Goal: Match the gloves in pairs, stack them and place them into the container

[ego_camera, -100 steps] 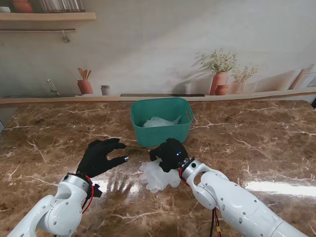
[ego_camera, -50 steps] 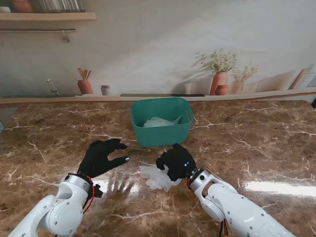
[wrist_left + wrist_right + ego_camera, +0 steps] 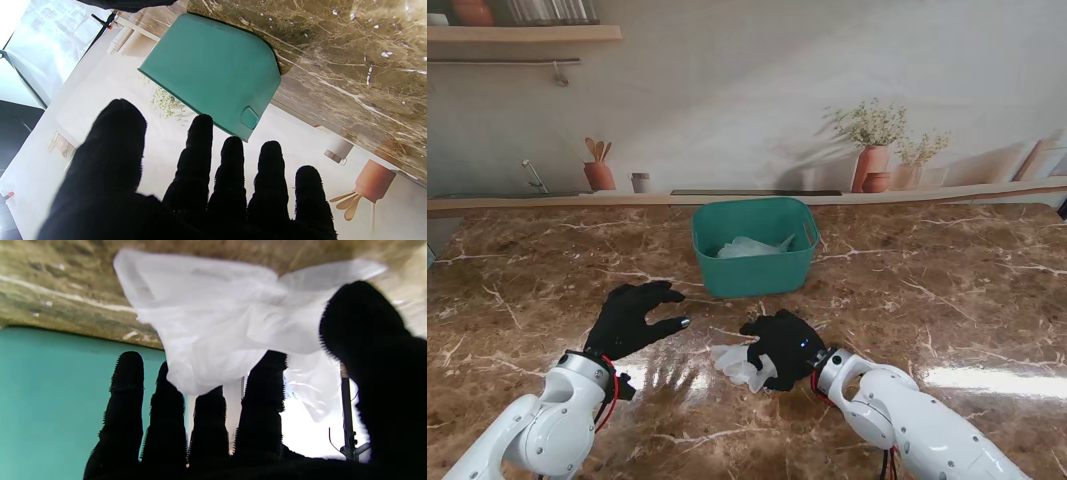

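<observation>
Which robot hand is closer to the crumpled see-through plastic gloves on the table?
Right. The right hand rests on the crumpled see-through plastic gloves; the left hand hovers apart, to their left.

A mock kitchen: marble-patterned counter (image 3: 947, 270) before a printed backdrop (image 3: 757, 90) of shelves and pots.

The stand view looks down from high over the worktop (image 3: 947, 290) toward the green container (image 3: 754, 247) at the far middle. Both wrist views (upside down) look along their fingers (image 3: 230, 173) from close by, sharing that container (image 3: 213, 71) (image 3: 50, 390).
</observation>
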